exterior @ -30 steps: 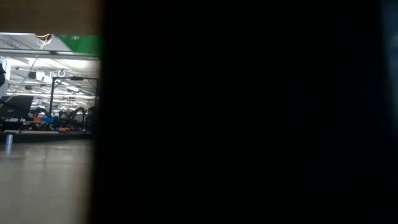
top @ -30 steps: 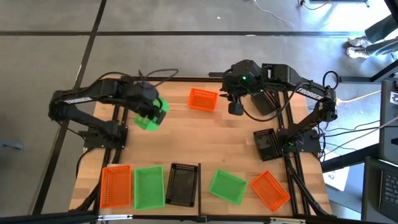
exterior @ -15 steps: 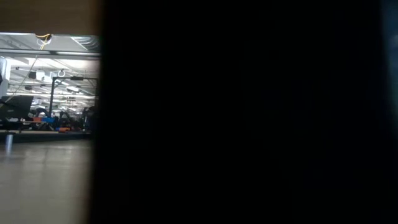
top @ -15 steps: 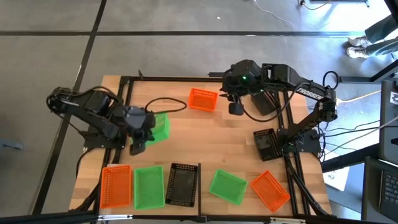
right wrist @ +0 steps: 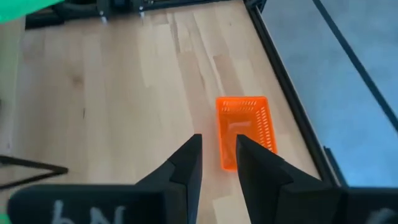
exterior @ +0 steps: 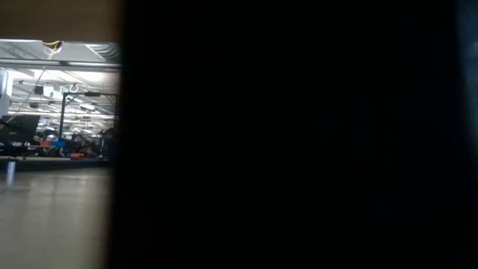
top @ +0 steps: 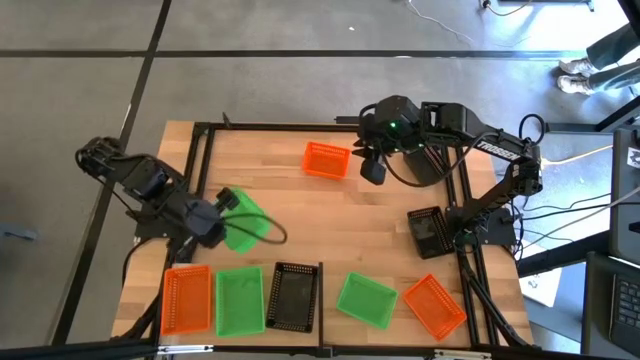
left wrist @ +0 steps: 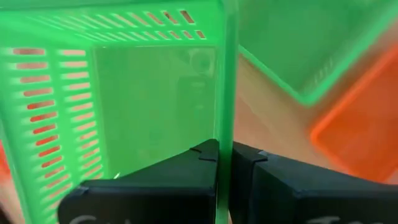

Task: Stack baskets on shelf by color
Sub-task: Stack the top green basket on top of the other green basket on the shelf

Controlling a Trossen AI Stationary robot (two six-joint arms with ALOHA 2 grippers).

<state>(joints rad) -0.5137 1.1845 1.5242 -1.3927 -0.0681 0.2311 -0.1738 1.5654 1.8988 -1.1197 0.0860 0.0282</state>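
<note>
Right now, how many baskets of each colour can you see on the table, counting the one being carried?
Orange baskets: 3
Green baskets: 3, one gripped by the left hand, the others at and
Black baskets: 3
Total: 9

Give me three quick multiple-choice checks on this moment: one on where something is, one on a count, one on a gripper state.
1. Where is the right gripper?
A. Above the far orange basket
B. Over the shelf
C. Off the table

2. How many green baskets are in the high view?
A. One
B. Two
C. Three

3. What is the left gripper doing?
A. Open and empty
B. Shut on a green basket's wall
C. Holding a black basket

Answers:
1 A, its wrist view looks down on that basket.
2 C, two lie in the near row, one is carried.
3 B, the fingers pinch the green wall.
</note>
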